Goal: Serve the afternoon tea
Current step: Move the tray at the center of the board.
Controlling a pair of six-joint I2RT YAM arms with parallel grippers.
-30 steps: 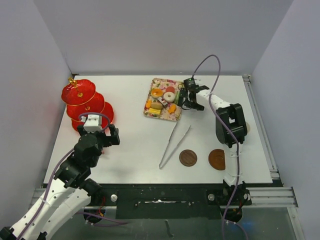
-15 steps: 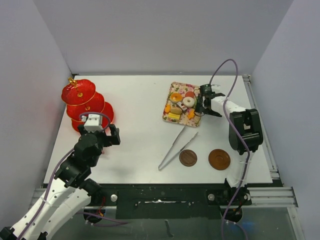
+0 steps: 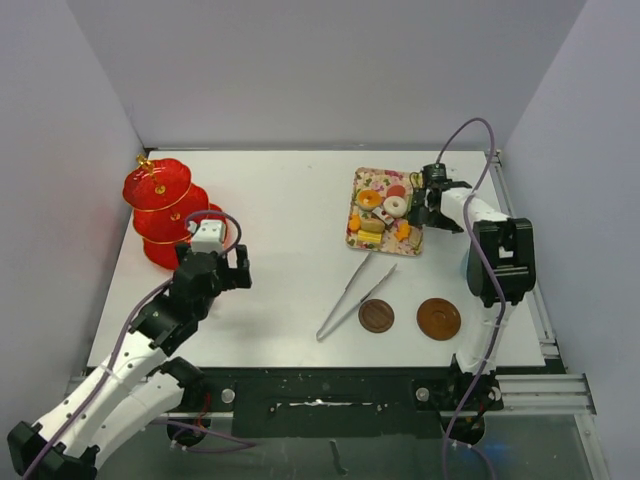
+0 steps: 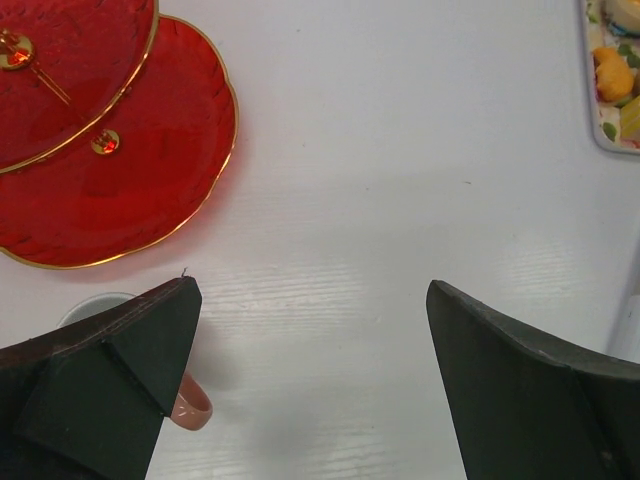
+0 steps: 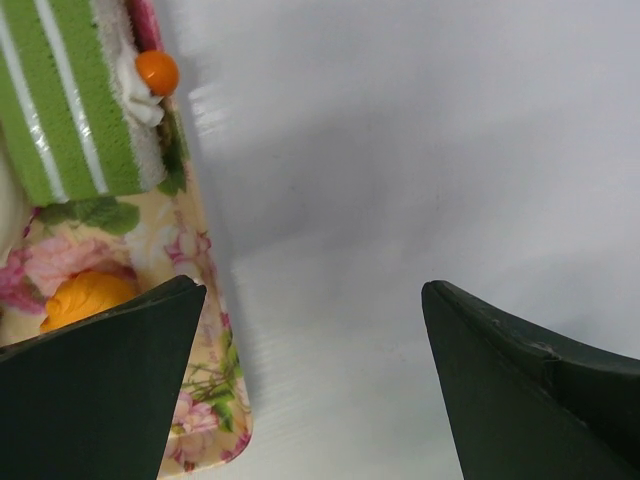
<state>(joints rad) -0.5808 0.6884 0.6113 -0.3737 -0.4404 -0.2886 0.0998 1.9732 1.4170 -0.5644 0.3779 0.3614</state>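
Observation:
The red three-tier stand (image 3: 160, 208) with its gold handle stands at the far left; its lower tiers fill the upper left of the left wrist view (image 4: 110, 150). My left gripper (image 3: 232, 272) is open and empty just right of the stand, over bare table (image 4: 310, 380). A pink cup handle (image 4: 191, 410) and a pale cup rim (image 4: 95, 303) peek out beside its left finger. The cakes and sweets (image 3: 383, 212) lie on a floral tray (image 3: 384, 249). My right gripper (image 3: 430, 210) is open at the tray's right edge (image 5: 205, 330), its left finger over the rim. Two brown saucers (image 3: 376, 316) (image 3: 438, 318) lie in front.
Metal tongs (image 3: 355, 290) lie slanted between the tray and the saucers. A green striped cake (image 5: 70, 110) and an orange sweet (image 5: 85, 295) sit near the tray's right rim. The table's right edge rail (image 3: 520, 250) runs close to the right arm.
The tray has slid to the right along with my right gripper. My left arm has shifted a little to the right, away from the stand.

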